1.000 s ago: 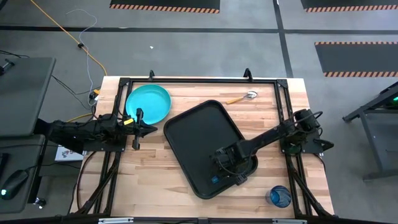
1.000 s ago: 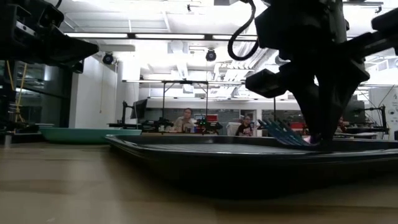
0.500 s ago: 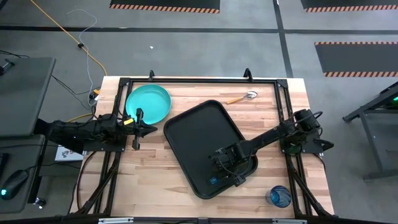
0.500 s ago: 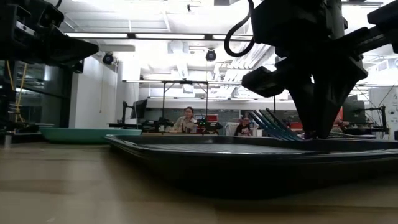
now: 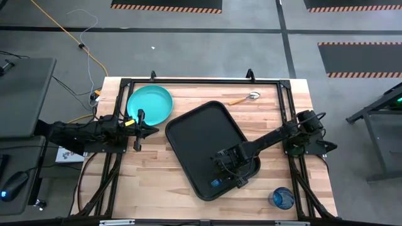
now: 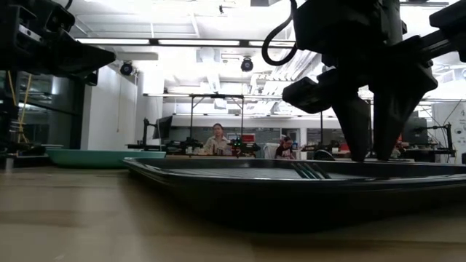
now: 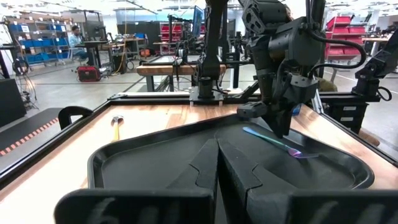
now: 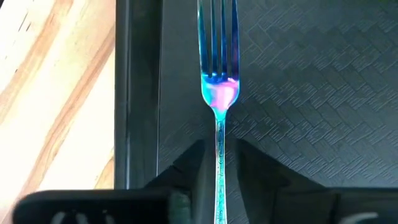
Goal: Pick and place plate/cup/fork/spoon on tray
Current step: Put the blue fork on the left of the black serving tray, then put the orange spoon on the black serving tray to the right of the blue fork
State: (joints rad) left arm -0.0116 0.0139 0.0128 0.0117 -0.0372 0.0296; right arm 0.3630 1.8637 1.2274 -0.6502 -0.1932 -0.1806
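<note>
Lowered fork [image 8: 217, 87] flat on tray [image 8: 298, 74], blue tines

Both arms are showing matte black housings w/ chunky angular links. Left arm [image 5: 94, 133] is carrying a small yellow marking near the wrist. Right arm [image 5: 276, 135] is trailing a looped black cable; its fingers [image 6: 354, 131] are tapering to dark blades.

The right arm is stretched diagonally inward from its base at the table's right side, its wrist bent downward. The right gripper [image 5: 227, 168] is held low, its jaws parted. The left arm is kept folded at the left side, the left gripper [image 5: 139, 130] held level, jaws closed together.
</note>
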